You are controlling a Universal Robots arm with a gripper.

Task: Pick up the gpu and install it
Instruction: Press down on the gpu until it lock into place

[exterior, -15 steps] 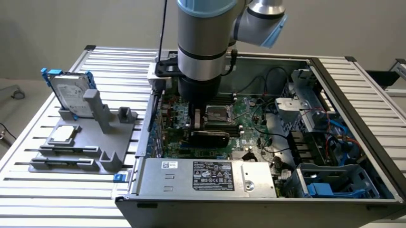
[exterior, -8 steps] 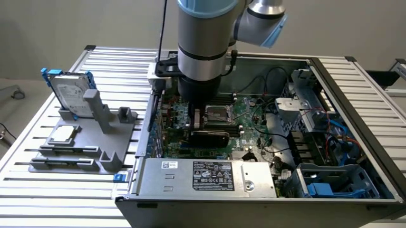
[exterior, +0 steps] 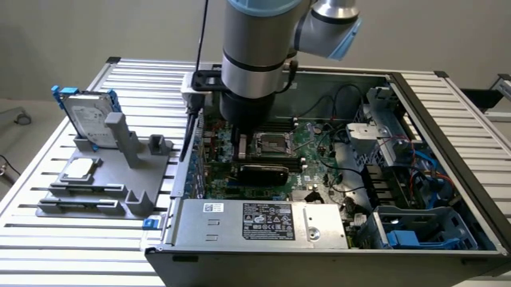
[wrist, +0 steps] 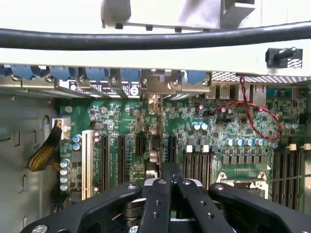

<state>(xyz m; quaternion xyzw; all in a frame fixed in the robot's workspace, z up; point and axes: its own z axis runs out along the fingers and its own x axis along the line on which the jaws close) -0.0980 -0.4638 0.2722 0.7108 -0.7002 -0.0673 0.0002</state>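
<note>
1. The gripper [wrist: 170,168] was down inside the open case [exterior: 435,104], over the motherboard [wrist: 218,121]. In the exterior view the arm [exterior: 254,54] came in from 12 o'clock and ended over the board's middle.
2. The claw's fingers [wrist: 164,187] were pressed together, with nothing visible between them.
3. The gpu [wrist: 154,145] stood on edge on the motherboard, seen from above as a thin strip between two black slots. Its silver bracket [wrist: 156,87] sat in the row of rear slot covers.
4. The strip's near end lay just beside the fingertips. Whether they touched it could not be told.
5. A red-and-black twisted wire [wrist: 257,121] crossed the board, well apart from the gpu.
6. In the exterior view the socket [exterior: 271,142] lay at about 3 o'clock from the arm's lower end, just beside it.
7. The power supply [exterior: 264,221] filled the case's 6 o'clock edge, label up.
8. A blue bay [exterior: 423,230] sat at about 5 o'clock in the case.
9. A grey fixture [exterior: 104,191] rested on the slatted table [exterior: 48,251], at 9 o'clock from the case.
10. The hard drive [exterior: 84,110] stood upright in its blue frame at the fixture's 12 o'clock end.
11. The chip [exterior: 82,169] lay flat on the fixture, at about 6 o'clock from the drive.
</note>
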